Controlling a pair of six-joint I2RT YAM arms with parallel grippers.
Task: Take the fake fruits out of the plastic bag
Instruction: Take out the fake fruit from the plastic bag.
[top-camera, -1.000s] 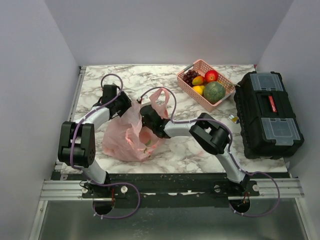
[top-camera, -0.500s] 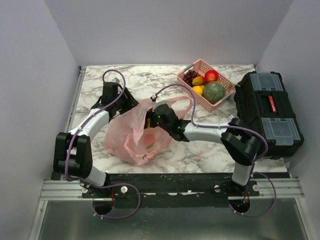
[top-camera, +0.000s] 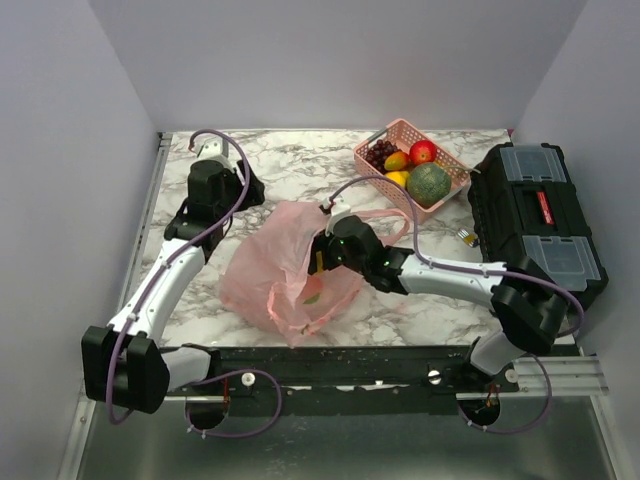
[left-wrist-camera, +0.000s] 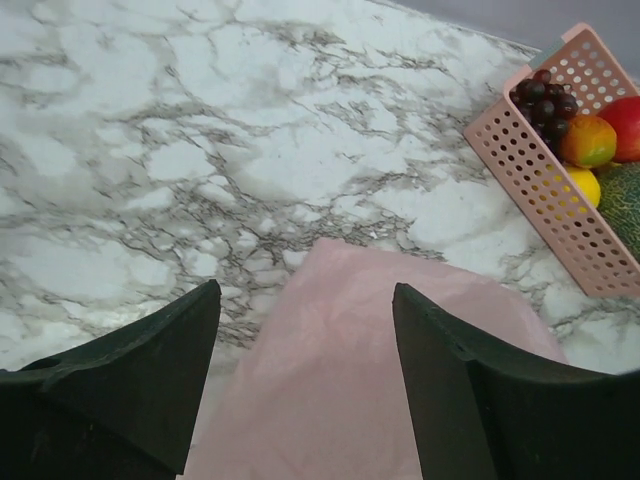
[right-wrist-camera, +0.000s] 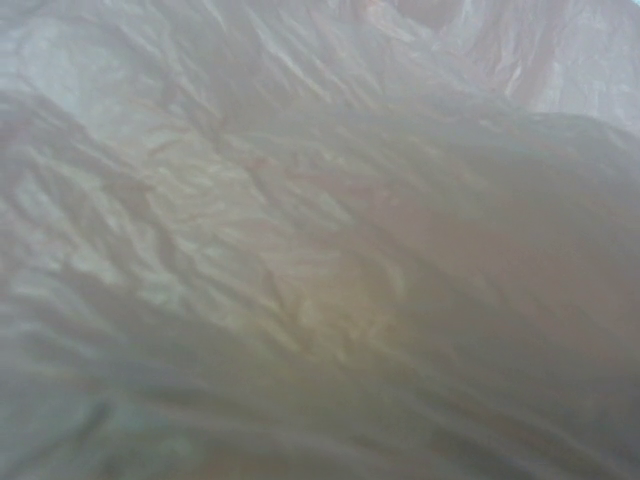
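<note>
— What changed?
— My left gripper (left-wrist-camera: 305, 295) has let go of the bag (top-camera: 262, 278) and backed toward the far-left corner, jaws wide and empty. My right gripper (top-camera: 325, 265) has pushed into the bag's mouth, mid-tabletop (top-camera: 290, 165) by the near edge.
— Holding anything?
— I can't tell; film hides it. One fruit (top-camera: 312, 296) shows inside, so we're not finished.

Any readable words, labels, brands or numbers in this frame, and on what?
No text can be read.
Red label on the black toolbox: too small to read.
Plastic bag and pink basket: no print shows.
</note>
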